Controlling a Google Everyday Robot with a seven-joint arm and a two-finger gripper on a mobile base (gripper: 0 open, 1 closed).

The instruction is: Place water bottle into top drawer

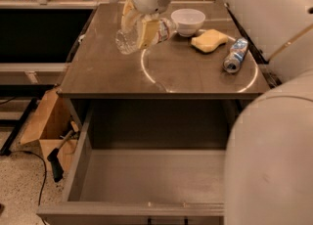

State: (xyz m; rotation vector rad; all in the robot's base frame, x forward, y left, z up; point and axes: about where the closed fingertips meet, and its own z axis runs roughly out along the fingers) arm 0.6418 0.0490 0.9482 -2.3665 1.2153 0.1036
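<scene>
The clear ribbed water bottle (129, 38) lies sideways in my gripper (139, 29), lifted above the left part of the brown tabletop (195, 70). The gripper's yellowish fingers (147, 33) are shut around the bottle's middle, its base pointing left and its neck toward the bowl. The grey top drawer (146, 190) is pulled open below the table's front edge, with a dark handle at the bottom front. The gripper is behind and above the drawer.
A white bowl (188, 21), a yellow sponge (210, 40) and a blue-and-white can (235, 55) lie on the right half of the table. My arm's large white body (274, 160) covers the right side. A cardboard box (46, 126) and a dark tool (57, 156) sit on the floor at left.
</scene>
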